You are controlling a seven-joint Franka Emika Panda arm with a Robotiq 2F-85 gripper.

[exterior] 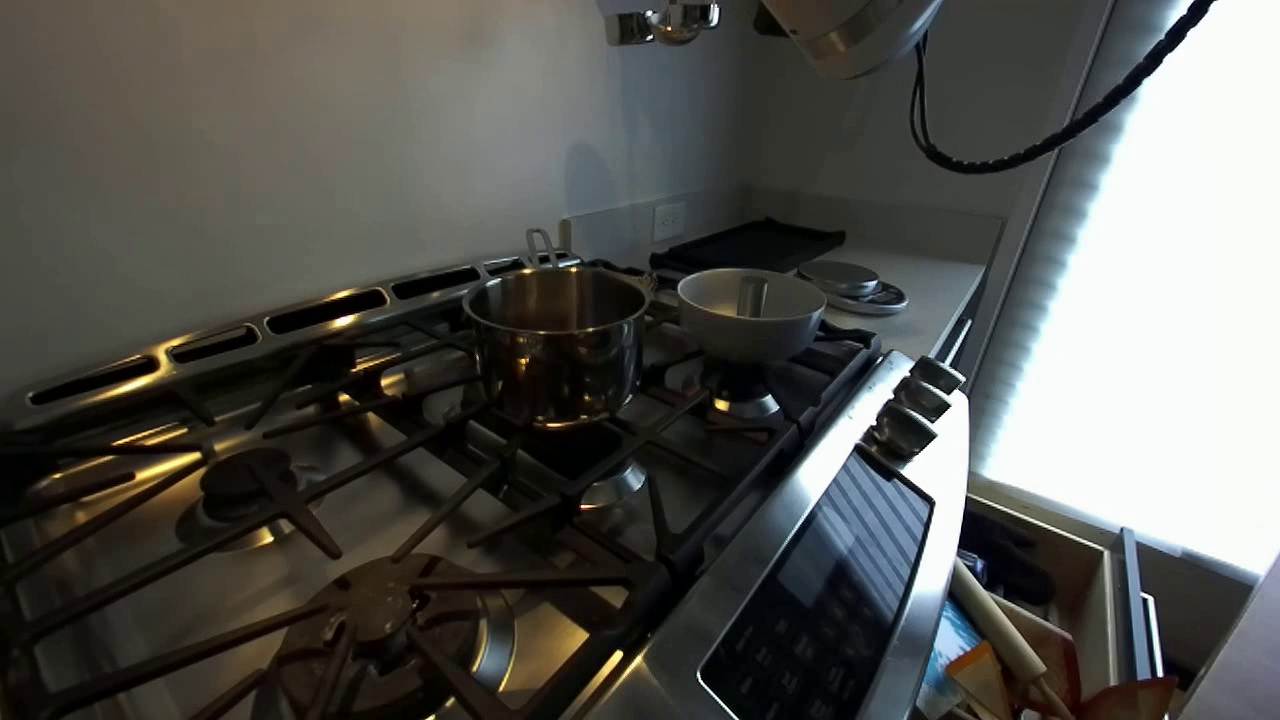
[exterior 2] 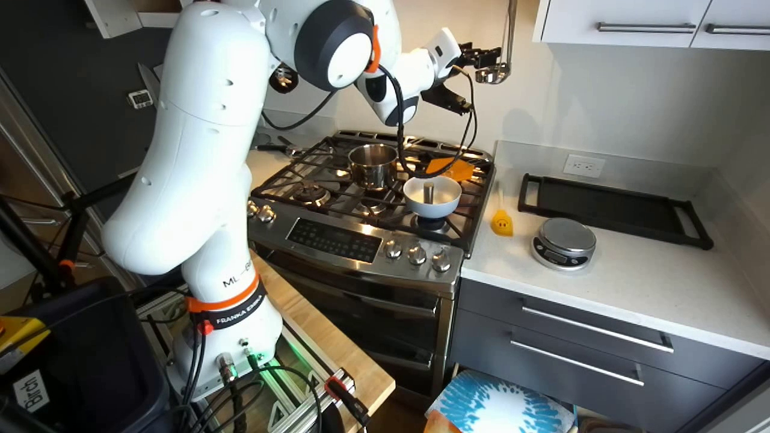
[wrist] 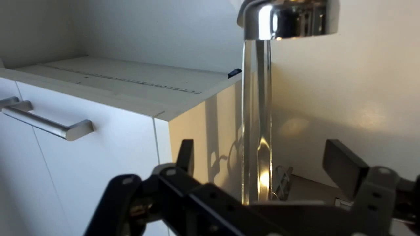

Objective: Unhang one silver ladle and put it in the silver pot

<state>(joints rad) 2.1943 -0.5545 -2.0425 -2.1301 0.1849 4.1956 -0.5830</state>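
Note:
Shiny silver ladles hang above the stove; in an exterior view a few of their cups (exterior: 679,24) show at the top edge. The wrist view has a ladle cup (wrist: 292,21) at the top, with long handles (wrist: 264,170) running down the picture. My gripper (wrist: 263,160) is open, its fingers apart to either side of these handles in that view; how deep they reach around them I cannot tell. In an exterior view the black fingers sit close beside the hanging silver ladle (exterior 2: 493,73). The silver pot (exterior: 560,370) stands on the stove, well below.
A white bowl (exterior 2: 430,205) with a metal cylinder inside stands on the front burner beside the pot. An orange item (exterior 2: 450,169) lies behind it. The counter holds a yellow spatula (exterior 2: 502,223), a scale (exterior 2: 564,243) and a black tray (exterior 2: 610,207). White cabinets (wrist: 98,137) border the ladles.

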